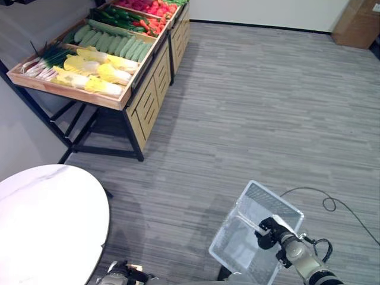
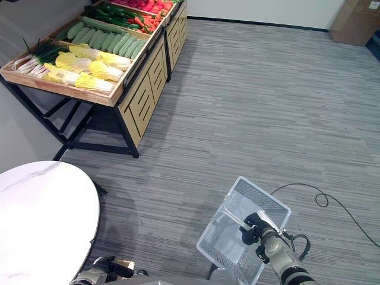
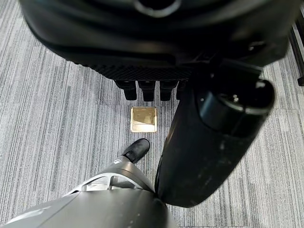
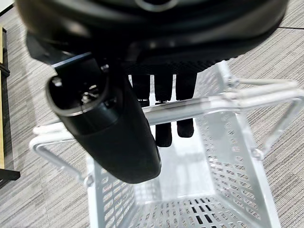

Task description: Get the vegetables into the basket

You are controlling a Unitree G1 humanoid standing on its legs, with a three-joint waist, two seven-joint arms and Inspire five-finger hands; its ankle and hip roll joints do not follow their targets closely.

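A white perforated basket point(image 1: 236, 242) hangs low over the floor at the lower right, tilted and empty. My right hand point(image 1: 270, 228) is shut on its bar handle point(image 4: 223, 102), with the fingers point(image 4: 164, 128) curled round the bar. The vegetables lie far off on a wooden stand point(image 1: 145, 101) at the upper left: yellow-white cabbages point(image 1: 98, 71), green cucumbers point(image 1: 113, 43), scallions point(image 1: 41, 62), and red and green ones point(image 1: 154, 24) further back. My left hand point(image 1: 122, 274) hangs at the bottom left beside the round table, its fingers point(image 3: 147, 90) relaxed and holding nothing.
A round white marble-look table point(image 1: 41, 225) fills the lower left. The stand rests on a black metal frame point(image 1: 77, 127) with wooden drawers on its side. A cardboard box point(image 1: 358, 24) sits by the far wall. Grey striped floor point(image 1: 255, 107) lies between me and the stand, with a brass floor plate point(image 3: 143, 118) below my left hand.
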